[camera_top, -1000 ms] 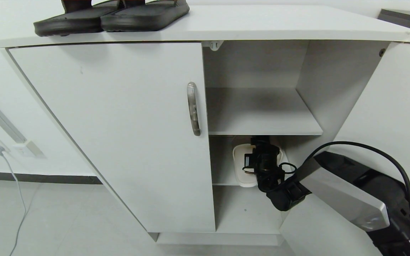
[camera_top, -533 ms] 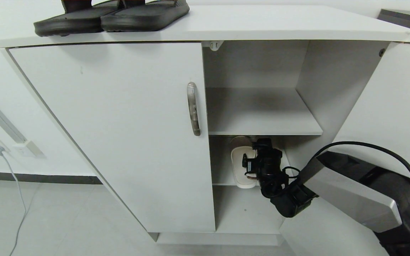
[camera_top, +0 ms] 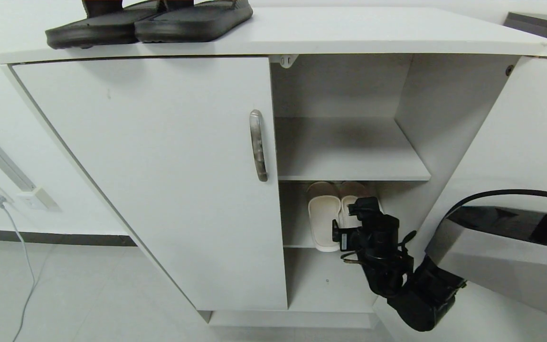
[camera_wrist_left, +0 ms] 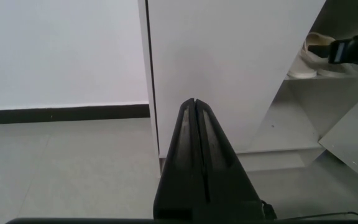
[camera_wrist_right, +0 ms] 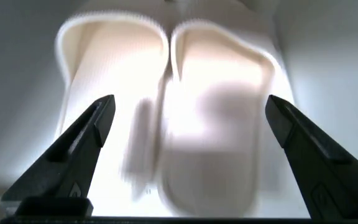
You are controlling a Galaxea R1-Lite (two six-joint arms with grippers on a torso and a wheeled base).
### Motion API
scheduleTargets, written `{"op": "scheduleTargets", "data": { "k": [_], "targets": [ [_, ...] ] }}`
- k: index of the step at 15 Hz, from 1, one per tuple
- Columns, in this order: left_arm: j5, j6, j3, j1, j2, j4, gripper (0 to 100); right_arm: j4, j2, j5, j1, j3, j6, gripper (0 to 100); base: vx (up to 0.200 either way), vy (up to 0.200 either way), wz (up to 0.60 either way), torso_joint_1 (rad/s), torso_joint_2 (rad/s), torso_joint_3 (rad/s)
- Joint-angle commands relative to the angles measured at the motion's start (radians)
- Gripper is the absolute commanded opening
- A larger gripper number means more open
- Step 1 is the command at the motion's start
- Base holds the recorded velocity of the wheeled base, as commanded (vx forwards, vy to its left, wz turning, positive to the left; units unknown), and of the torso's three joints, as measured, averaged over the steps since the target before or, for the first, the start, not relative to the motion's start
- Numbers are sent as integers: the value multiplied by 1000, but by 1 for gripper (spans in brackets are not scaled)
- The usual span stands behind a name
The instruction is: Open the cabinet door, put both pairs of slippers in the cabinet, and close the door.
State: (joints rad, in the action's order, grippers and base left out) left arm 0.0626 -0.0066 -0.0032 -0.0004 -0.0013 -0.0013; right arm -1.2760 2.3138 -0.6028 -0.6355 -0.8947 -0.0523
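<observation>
A pair of white slippers [camera_top: 333,209] lies side by side on the cabinet's middle shelf [camera_top: 297,237], seen close up as white slippers [camera_wrist_right: 166,118] in the right wrist view. My right gripper [camera_top: 366,209] hangs open just in front of them, holding nothing; its fingers [camera_wrist_right: 73,155] stand wide to either side of the pair. A pair of black slippers [camera_top: 150,21] rests on the cabinet top [camera_top: 373,31] at the left. The right cabinet door [camera_top: 530,128] stands open and the left door [camera_top: 159,175] is closed. My left gripper [camera_wrist_left: 194,106] is shut and empty, low in front of the closed door.
The upper shelf [camera_top: 349,152] and the bottom compartment [camera_top: 325,285] hold nothing. A metal handle [camera_top: 258,145] sits on the left door. A wall socket with a cable [camera_top: 0,202] is at the lower left, above grey floor [camera_top: 64,294].
My right gripper has let go of the white slippers and drawn back out of the cabinet, toward me. The slippers stay on the middle shelf.
</observation>
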Motion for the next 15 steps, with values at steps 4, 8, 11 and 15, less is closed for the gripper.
{"op": "scheduleTargets", "data": {
  "k": [4, 8, 11, 15],
  "targets": [
    [0, 0, 0, 0, 1, 0, 0, -161, -149, 0, -90, 270, 0, 100, 0, 0, 0, 0, 0, 0],
    [-1, -3, 0, 0, 1, 0, 0, -169, -166, 1, -115, 290, 2, 100, 0, 0, 0, 0, 0, 0],
    [-1, -3, 0, 0, 1, 0, 0, -169, -160, 3, -124, 303, 0, 100, 0, 0, 0, 0, 0, 0],
    [-1, -3, 0, 0, 1, 0, 0, -171, -159, 3, -125, 309, -1, 100, -100, 0, 0, 2, 1, -1]
  ]
}}
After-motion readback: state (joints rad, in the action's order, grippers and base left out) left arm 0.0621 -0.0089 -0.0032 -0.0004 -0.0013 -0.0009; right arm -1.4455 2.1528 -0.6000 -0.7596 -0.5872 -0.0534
